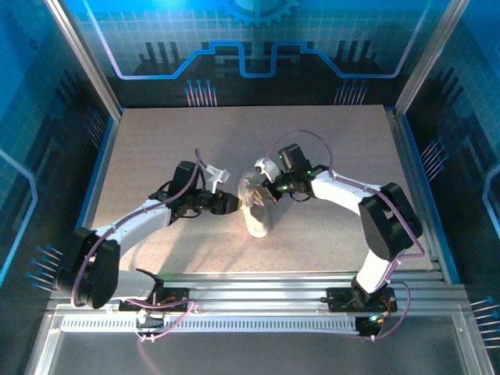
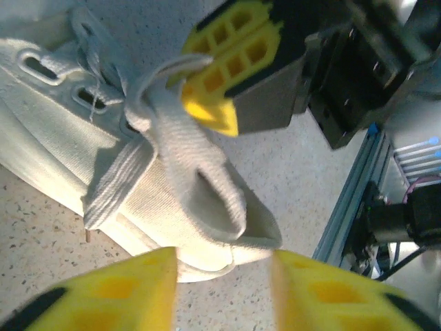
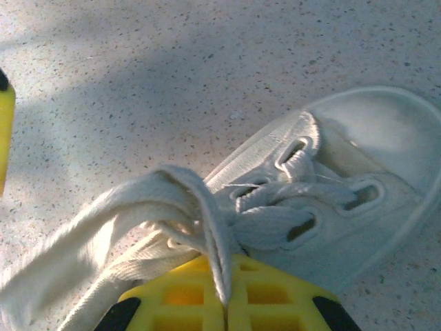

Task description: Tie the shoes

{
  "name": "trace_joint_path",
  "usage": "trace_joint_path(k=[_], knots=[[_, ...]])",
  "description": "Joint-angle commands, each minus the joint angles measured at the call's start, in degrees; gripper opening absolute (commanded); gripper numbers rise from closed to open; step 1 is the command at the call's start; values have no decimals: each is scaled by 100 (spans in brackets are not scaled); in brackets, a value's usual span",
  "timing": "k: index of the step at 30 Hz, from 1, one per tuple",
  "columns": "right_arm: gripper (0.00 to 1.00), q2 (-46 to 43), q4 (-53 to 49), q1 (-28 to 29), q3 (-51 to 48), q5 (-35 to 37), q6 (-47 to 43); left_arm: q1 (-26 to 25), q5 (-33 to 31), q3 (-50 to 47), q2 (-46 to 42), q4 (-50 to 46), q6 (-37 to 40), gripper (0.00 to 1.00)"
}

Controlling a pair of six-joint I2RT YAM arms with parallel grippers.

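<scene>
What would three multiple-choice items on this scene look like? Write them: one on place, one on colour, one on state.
1. The shoe lies:
A) between the left tool and the right tool
B) left of both
C) right of both

2. The tools' fingers are:
A) red
B) yellow
C) green

3. The right tool is:
A) wide open
B) shut on a lace
C) shut on nothing

Answers:
1 A: the top view shows a tool at each side of the shoe.
2 B: both wrist views show yellow fingers.
3 B: the lace runs into the closed seam between its fingers.
</scene>
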Motion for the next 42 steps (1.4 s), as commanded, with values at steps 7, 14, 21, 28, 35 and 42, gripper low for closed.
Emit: trace_joint_path(k=[7,14,21,28,35,42], knots=[[6,-85,90,138,-57,84,-259,217,-181,199,-763,531,1593,68],[6,-122,134,153,-90,-82,-382,223,325,725,410,1143,2671,69],[6,-184,93,150,-108,-175,-566,237,921,1424,1633,1089,2860,68],[6,-226,40,151,-111,-175,-703,239,1160,1716,2144,550,3251,63],[7,-222,44,151,-124,-193,-738,231,1288,1960,2378,-17,3553,59],[7,-195,46,95,-65,-375,-704,197,1282,1927,2519,71,3537,55]])
